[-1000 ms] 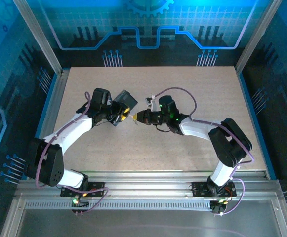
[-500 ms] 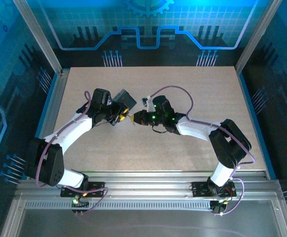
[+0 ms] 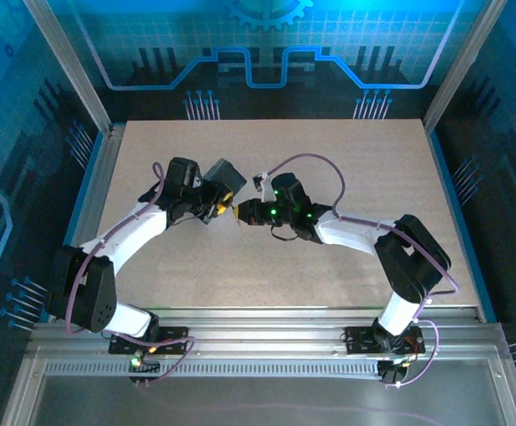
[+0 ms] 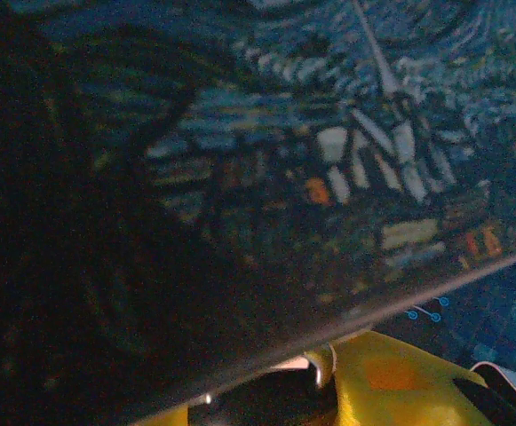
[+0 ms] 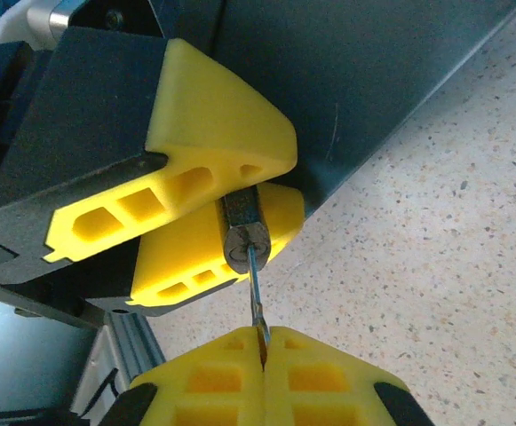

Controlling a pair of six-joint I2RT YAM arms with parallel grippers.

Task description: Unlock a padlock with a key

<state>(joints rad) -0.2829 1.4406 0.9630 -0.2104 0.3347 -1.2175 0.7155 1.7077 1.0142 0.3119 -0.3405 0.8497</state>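
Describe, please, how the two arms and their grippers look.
Both the left arm and the right arm have white links and black joints, with a purple cable looped along each. The left gripper and right gripper carry chunky yellow fingers with hollow pockets. A green light glows on the right wrist.

My L gripper (image 3: 224, 209) clamped partway, R gripper (image 5: 262, 336) pinched fully shut; both reach inward, tips facing, nearly touching.

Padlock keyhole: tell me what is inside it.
The tip of the key sits in the keyhole of the padlock; the blade runs to the right gripper, shut on it. Its depth inside the lock is hidden.
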